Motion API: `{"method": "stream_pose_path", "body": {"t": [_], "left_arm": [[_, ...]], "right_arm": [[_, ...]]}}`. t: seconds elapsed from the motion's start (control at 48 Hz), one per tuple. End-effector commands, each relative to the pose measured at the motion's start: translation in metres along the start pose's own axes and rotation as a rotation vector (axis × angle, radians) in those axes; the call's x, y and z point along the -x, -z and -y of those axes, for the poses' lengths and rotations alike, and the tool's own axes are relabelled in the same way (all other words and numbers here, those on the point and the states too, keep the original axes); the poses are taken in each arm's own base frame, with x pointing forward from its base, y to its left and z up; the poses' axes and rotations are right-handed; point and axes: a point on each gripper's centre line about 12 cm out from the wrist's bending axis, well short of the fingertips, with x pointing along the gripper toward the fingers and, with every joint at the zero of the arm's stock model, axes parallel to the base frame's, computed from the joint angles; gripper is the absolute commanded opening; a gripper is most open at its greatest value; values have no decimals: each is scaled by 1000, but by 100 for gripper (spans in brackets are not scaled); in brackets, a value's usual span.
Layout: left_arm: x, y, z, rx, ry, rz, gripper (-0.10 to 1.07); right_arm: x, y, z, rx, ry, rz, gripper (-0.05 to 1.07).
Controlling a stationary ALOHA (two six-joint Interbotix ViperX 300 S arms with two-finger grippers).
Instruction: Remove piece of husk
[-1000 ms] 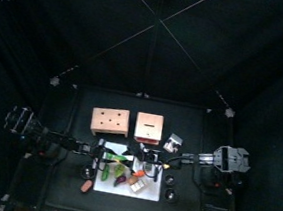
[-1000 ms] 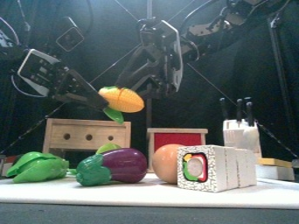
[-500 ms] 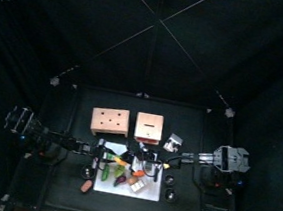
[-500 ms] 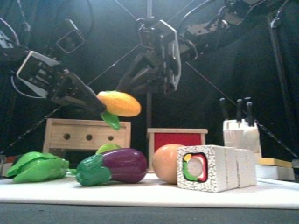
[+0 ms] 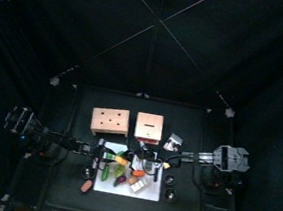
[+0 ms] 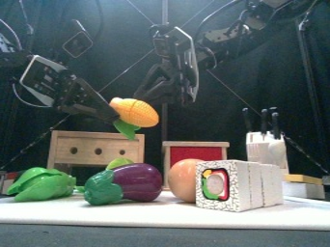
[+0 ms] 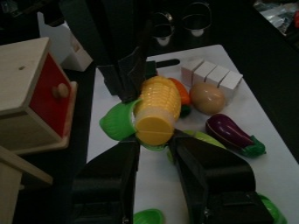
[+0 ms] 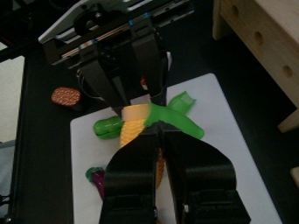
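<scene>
Top view: I see both arms meeting over the white mat (image 5: 158, 193), detail tiny. Front: my left gripper (image 6: 106, 109) clamps the corn (image 6: 135, 110), yellow-orange cob with green husk (image 6: 125, 126), held above the table. Right wrist: my right gripper (image 8: 156, 140) is narrowed, its fingertips over the husk near the cob's flat end.
</scene>
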Motion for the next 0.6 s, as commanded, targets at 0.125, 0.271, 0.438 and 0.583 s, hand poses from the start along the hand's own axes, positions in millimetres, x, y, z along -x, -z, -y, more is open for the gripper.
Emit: {"method": "stream_pose_path", "body": {"t": [0.125, 0.271, 0.438, 0.583], "left_arm": [[-2, -10, -2, 2, -7, 33, 67], [-2, -10, -1, 1, -5, 33, 67], [-2, -9, -1, 2, -5, 30, 67], [-2, -9, 1, -10, 4, 32, 67]], "right_arm": [[9, -14, 10, -1, 17, 37, 46], [9, -9, 13, 31, 22, 26, 48], [17, -13, 8, 91, 11, 46, 50], [24, -17, 7, 102, 8, 66, 58]]}}
